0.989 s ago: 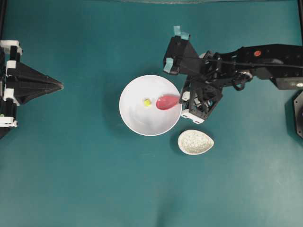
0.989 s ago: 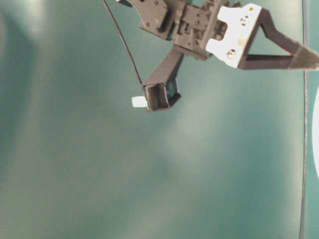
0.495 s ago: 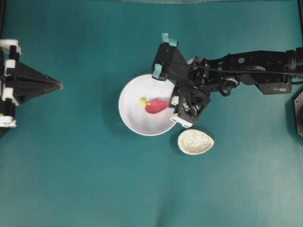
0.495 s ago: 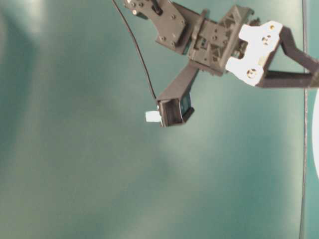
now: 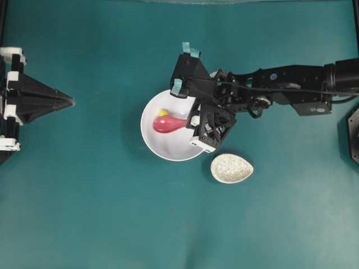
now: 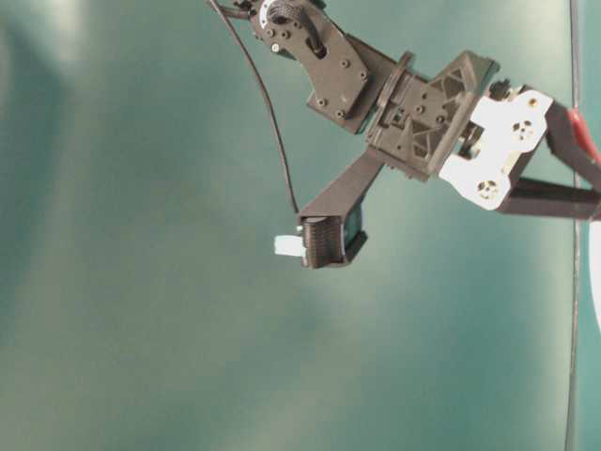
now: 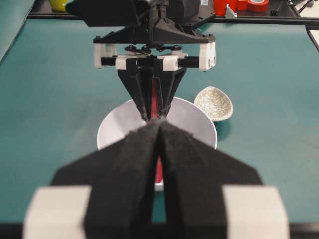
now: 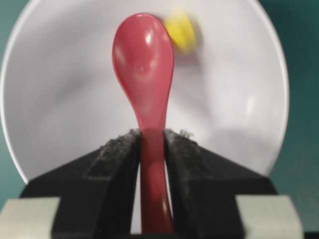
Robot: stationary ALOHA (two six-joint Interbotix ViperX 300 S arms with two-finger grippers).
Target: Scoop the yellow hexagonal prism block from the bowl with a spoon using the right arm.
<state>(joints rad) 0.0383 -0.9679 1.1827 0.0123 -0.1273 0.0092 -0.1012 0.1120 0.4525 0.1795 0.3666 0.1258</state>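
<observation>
Teal cloth covers the table (image 5: 101, 213); at frame centre my right arm (image 5: 280, 89) reaches over the bowl (image 5: 160, 148), so the spoon (image 5: 168, 124) can work inside. Its gripper (image 8: 152, 142) is clamped on the handle, scoop lying level and forward. The block (image 5: 162, 112) sits just beside the scoop's far edge, not aboard. At far left, the left gripper (image 7: 158, 130) rests pressed together, idle.

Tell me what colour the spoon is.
Glossy pink-red; the spoon shows best in the right wrist view.
</observation>
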